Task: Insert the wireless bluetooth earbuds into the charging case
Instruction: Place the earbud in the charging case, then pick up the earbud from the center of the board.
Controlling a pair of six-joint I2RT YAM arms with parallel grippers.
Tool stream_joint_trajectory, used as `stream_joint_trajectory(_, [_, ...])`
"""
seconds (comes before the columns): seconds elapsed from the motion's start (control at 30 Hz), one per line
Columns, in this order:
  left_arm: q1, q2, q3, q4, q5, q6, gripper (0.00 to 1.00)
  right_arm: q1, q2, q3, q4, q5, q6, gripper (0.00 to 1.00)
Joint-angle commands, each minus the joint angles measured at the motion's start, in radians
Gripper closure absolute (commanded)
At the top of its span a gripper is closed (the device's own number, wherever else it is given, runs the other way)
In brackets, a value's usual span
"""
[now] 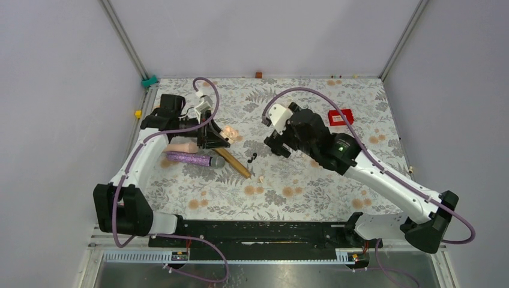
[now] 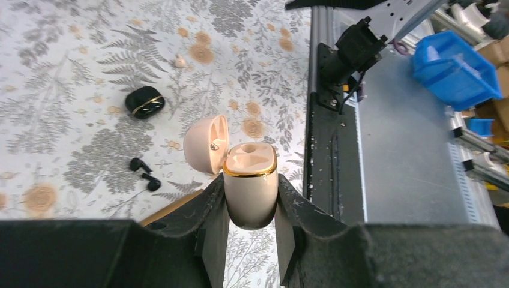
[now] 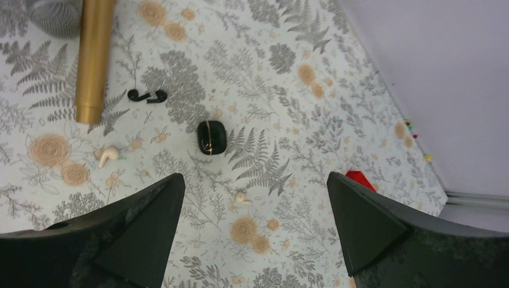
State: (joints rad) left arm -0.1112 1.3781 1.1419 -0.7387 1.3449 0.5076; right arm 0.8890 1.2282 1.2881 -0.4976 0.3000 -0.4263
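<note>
Two tiny black earbuds (image 2: 146,173) (image 3: 147,96) (image 1: 251,157) lie loose on the floral mat beside the tip of a gold microphone. The glossy black charging case (image 3: 210,137) (image 2: 144,101) sits on the mat, its lid down, a short way from them. My right gripper (image 3: 253,180) (image 1: 271,146) hovers over the mat, open and empty, with the black case just beyond its fingertips. My left gripper (image 2: 250,186) (image 1: 223,138) is shut on a cream-pink case (image 2: 250,192) with a gold rim, held upright with its lid (image 2: 206,144) hinged open.
A gold microphone (image 1: 237,165) (image 3: 95,54) and a purple glitter microphone (image 1: 192,159) lie near the left gripper. Two cream earbuds (image 3: 108,155) (image 3: 241,197) lie on the mat. A red block (image 1: 340,117) sits at the back right. A black rail (image 2: 327,156) borders the near edge.
</note>
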Motion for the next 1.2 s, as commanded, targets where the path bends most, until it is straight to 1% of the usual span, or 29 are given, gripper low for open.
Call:
stream_joint_trajectory(0.0, [0.026, -0.086, 0.064, 0.031, -0.052, 0.030, 1.00, -0.010, 0.054, -0.072, 0.009, -0.054, 0.001, 0.06])
stream_joint_trajectory(0.07, [0.045, -0.101, 0.064, 0.014, -0.060, 0.044, 1.00, -0.010, 0.116, -0.073, -0.019, -0.043, 0.054, 0.09])
stream_joint_trajectory(0.13, [0.070, -0.108, 0.061, -0.014, -0.047, 0.069, 1.00, -0.010, 0.195, -0.067, -0.052, -0.049, 0.105, 0.10])
stream_joint_trajectory(0.17, [0.084, -0.109, 0.057, -0.032, -0.035, 0.083, 1.00, -0.010, 0.231, -0.064, -0.061, -0.054, 0.127, 0.07])
stream_joint_trajectory(0.2, [0.101, -0.111, 0.053, -0.050, -0.014, 0.098, 1.00, -0.010, 0.271, -0.058, -0.066, -0.057, 0.147, 0.02])
stream_joint_trajectory(0.23, [0.109, -0.111, 0.050, -0.071, 0.001, 0.117, 1.00, -0.010, 0.304, -0.051, -0.070, -0.063, 0.162, 0.01])
stream_joint_trajectory(0.4, [0.261, -0.113, 0.061, -0.243, 0.108, 0.279, 1.00, -0.010, 0.443, 0.005, -0.110, -0.149, 0.228, 0.01])
stream_joint_trajectory(0.47, [0.316, -0.109, 0.083, -0.362, 0.150, 0.419, 1.00, -0.009, 0.490, 0.030, -0.136, -0.203, 0.248, 0.01])
stream_joint_trajectory(0.53, [0.354, -0.099, 0.111, -0.526, 0.174, 0.601, 1.00, -0.002, 0.538, 0.046, -0.157, -0.242, 0.266, 0.00])
stream_joint_trajectory(0.6, [0.365, -0.080, 0.141, -0.721, 0.176, 0.822, 1.00, 0.014, 0.579, 0.071, -0.178, -0.253, 0.273, 0.01])
stream_joint_trajectory(0.63, [0.365, -0.065, 0.156, -0.849, 0.175, 0.930, 1.00, 0.026, 0.594, 0.077, -0.181, -0.252, 0.274, 0.01])
stream_joint_trajectory(0.73, [0.367, -0.041, 0.167, -0.872, 0.180, 0.934, 1.00, 0.072, 0.627, 0.092, -0.180, -0.229, 0.276, 0.00])
stream_joint_trajectory(0.9, [0.369, -0.029, 0.159, -0.872, 0.196, 0.941, 1.00, 0.143, 0.687, 0.107, -0.168, -0.119, 0.271, 0.00])
stream_joint_trajectory(1.07, [0.369, -0.017, 0.154, -0.873, 0.200, 0.941, 1.00, 0.156, 0.733, 0.102, -0.130, 0.033, 0.273, 0.00])
stream_joint_trajectory(1.17, [0.369, -0.016, 0.153, -0.873, 0.202, 0.942, 1.00, 0.156, 0.746, 0.098, -0.106, 0.086, 0.267, 0.01])
